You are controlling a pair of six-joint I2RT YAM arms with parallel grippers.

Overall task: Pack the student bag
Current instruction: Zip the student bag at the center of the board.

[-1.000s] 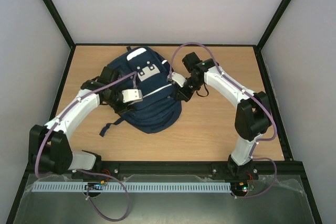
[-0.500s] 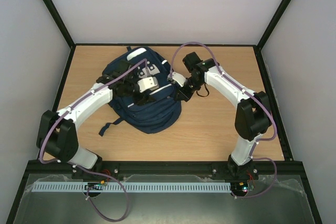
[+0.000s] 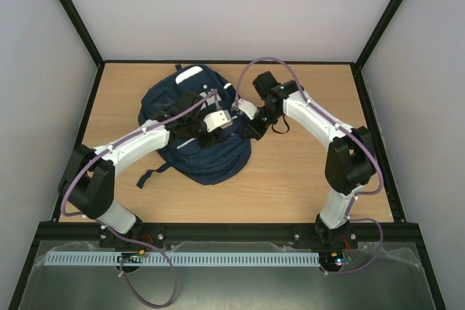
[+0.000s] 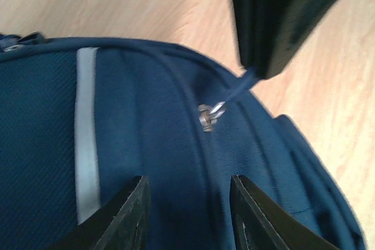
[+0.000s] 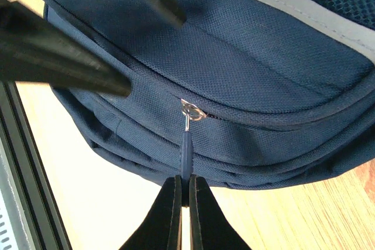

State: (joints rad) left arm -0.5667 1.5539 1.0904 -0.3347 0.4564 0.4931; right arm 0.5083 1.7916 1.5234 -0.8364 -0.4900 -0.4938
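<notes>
The student bag (image 3: 207,159), navy with pale stripes, lies flat on the middle-left of the table. My right gripper (image 5: 186,194) is shut on the blue zip pull (image 5: 186,147) hanging from the metal slider (image 5: 190,111) at the bag's right edge; it also shows from above (image 3: 248,129). My left gripper (image 4: 190,206) stands open over the bag's fabric (image 4: 146,144), just short of the same slider (image 4: 206,115), with nothing between its fingers. From above, the left gripper (image 3: 227,125) sits close beside the right one. Its fingers (image 5: 64,62) reach into the right wrist view from the upper left.
The wooden table (image 3: 312,172) is fenced by black frame rails (image 3: 374,128) and white walls. A dark strap (image 3: 149,176) trails from the bag's lower left. Another dark loop (image 3: 280,127) lies just right of the right gripper.
My left arm has swung right across the bag until its gripper sits by the zip slider. The right gripper has stayed shut on the zip pull.
</notes>
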